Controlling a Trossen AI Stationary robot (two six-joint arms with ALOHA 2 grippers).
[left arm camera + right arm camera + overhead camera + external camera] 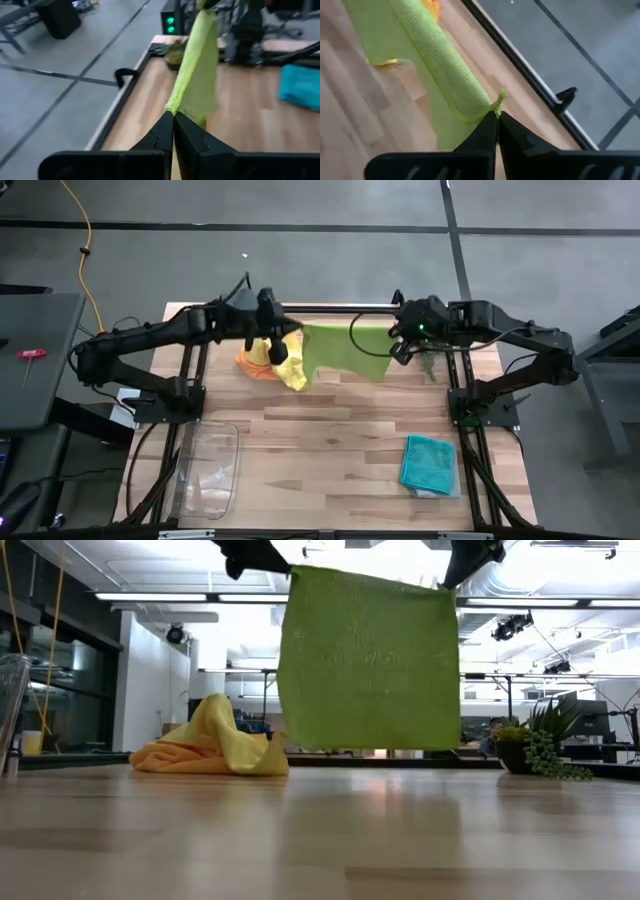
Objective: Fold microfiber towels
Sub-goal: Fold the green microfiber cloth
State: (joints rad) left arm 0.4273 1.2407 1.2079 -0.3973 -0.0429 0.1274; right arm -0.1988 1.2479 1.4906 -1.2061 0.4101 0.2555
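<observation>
A lime green towel (368, 660) hangs spread between my two grippers above the table's far middle; it also shows in the high view (345, 350). My left gripper (272, 348) is shut on its one top corner, my right gripper (400, 346) on the other. A yellow towel (225, 735) lies heaped on an orange towel (160, 755) at the far left. A teal blue towel (431, 463) lies folded at the near right on a grey one (447, 491). My left gripper pinches the green towel's top corner (171, 107) between its two fingers. The towel hangs below, clear of the table, its top edge stretched toward the other gripper. My right gripper pinches the opposite top corner (496, 106) between its two fingers. The towel's top edge (440, 55) runs rolled over and taut away from it, the cloth hanging below.
A clear plastic tray (208, 470) stands at the near left. A small green plant (540, 745) stands at the far right. The table's middle and near part is bare wood (320, 450).
</observation>
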